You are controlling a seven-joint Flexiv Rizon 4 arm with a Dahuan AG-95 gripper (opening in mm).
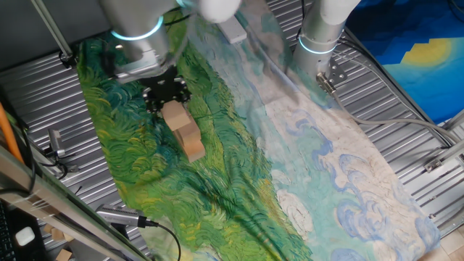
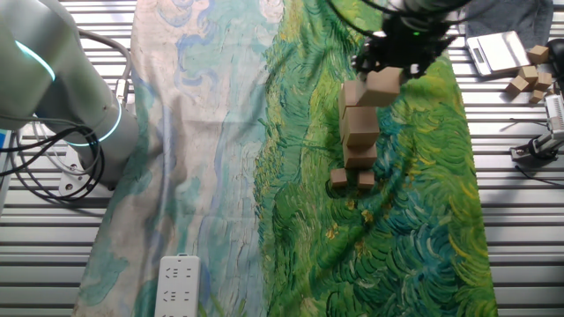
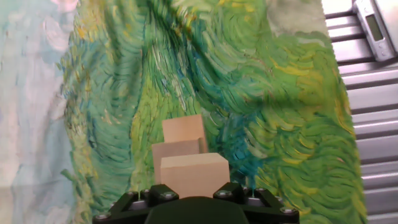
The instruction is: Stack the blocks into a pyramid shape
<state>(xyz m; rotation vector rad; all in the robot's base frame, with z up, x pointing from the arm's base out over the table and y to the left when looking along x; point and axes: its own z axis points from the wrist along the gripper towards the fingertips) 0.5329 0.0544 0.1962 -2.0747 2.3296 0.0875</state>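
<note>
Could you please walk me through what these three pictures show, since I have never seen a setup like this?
It is two robot arms, one with a two-finger gripper working over a painted cloth on a slatted metal table. Two pictures come from fixed cameras on different sides; the third looks along the fingers from the hand. The gripper holds a plain wooden block above a partly built pile of like blocks. Spare blocks and a small scale lie at the table's edge, and a white power strip on the cloth.

Light-tan blocks [image 3: 193, 174] beneath my black gripper [image 1: 168, 95], cloth [image 3: 273, 93] swirled green and yellow — fading to pale blue and cream, grey ribbed table [image 1: 43, 109].
</note>
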